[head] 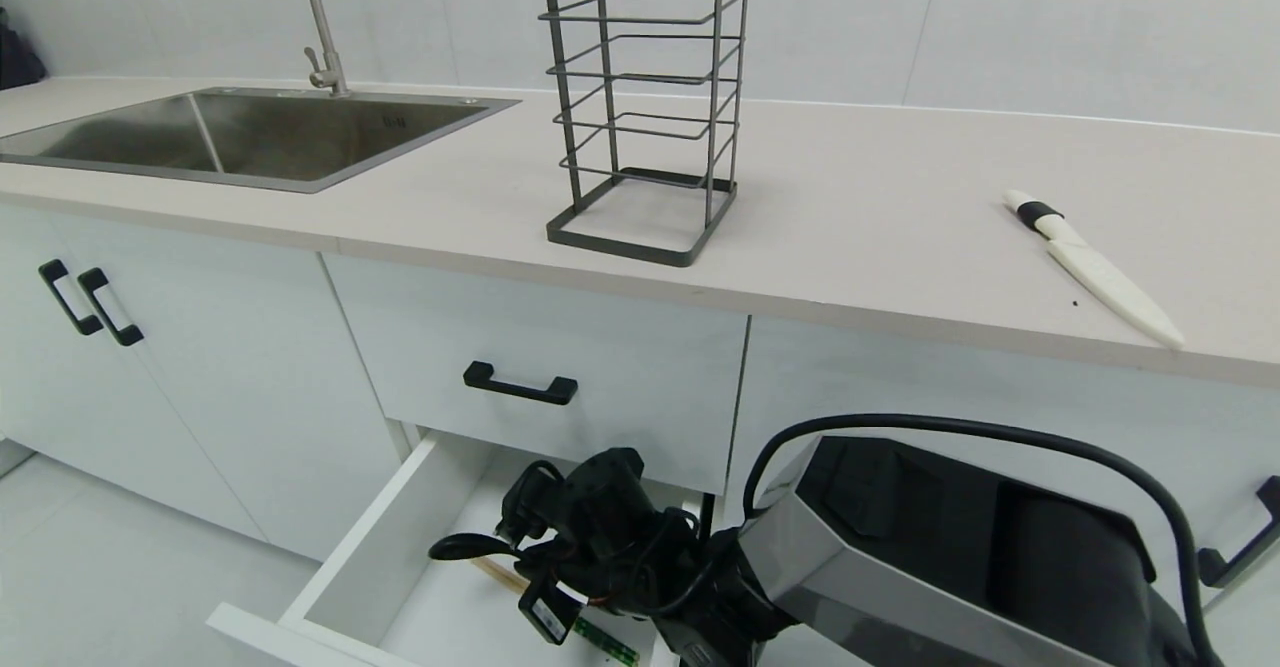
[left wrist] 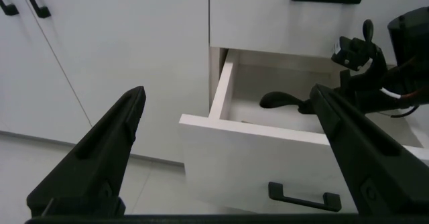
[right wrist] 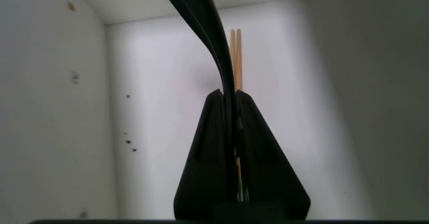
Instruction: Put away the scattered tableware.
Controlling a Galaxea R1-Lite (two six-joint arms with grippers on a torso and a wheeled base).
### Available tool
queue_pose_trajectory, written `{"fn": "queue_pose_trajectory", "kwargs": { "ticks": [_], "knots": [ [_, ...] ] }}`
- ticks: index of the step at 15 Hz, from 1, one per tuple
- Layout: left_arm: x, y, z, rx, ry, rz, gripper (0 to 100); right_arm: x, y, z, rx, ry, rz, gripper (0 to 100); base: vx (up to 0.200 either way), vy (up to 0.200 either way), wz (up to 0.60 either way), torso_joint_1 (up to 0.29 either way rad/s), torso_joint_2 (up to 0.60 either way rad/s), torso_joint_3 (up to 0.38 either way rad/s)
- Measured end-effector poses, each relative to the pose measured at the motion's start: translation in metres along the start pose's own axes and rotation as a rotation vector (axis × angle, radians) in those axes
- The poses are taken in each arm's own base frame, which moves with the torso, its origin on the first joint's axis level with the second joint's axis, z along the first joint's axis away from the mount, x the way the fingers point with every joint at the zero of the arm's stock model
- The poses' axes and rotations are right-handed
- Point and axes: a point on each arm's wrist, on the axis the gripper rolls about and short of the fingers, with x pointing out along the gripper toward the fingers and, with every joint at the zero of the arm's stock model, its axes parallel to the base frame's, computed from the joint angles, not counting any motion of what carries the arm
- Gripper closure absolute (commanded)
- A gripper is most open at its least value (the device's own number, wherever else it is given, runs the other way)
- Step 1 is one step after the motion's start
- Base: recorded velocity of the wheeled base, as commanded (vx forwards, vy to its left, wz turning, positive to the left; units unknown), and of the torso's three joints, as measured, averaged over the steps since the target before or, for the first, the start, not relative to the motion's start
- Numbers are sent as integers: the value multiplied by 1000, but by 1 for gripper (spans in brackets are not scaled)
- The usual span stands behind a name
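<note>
**Spoon held over the open drawer, knife not yet stowed**

Right gripper [right wrist: 234, 117] was pinched tight on the handle of the black spoon [head: 468, 547]. The bowl end hung inside the pulled-out drawer [head: 370, 547], over the wooden chopsticks [right wrist: 237, 49] on its floor, likely lined up to drop beside them. Left gripper [left wrist: 228, 150] had fingers spread wide, holding nothing, in front of the drawer, probably parked clear. White knife [head: 1095, 269] lay on the pale countertop [head: 880, 197], well right of the wire rack [head: 618, 244]. Steel sink [head: 250, 127] sat far left, white cabinets below, tiled wall behind
</note>
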Motion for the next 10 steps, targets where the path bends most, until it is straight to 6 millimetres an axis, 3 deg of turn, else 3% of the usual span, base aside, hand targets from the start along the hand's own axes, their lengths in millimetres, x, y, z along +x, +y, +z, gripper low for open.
{"fn": "queue_pose_trajectory", "kwargs": {
  "ticks": [6,7,10],
  "knots": [
    [0,0,0,0,0,0,0,4,2,-6,4,36,7,100,0,0,0,-3,11,7],
    [0,0,0,0,0,0,0,4,2,-7,3,40,8,0,0,0,0,0,0,0],
    [0,0,0,0,0,0,0,4,2,-7,4,44,8,0,0,0,0,0,0,0]
  ]
}}
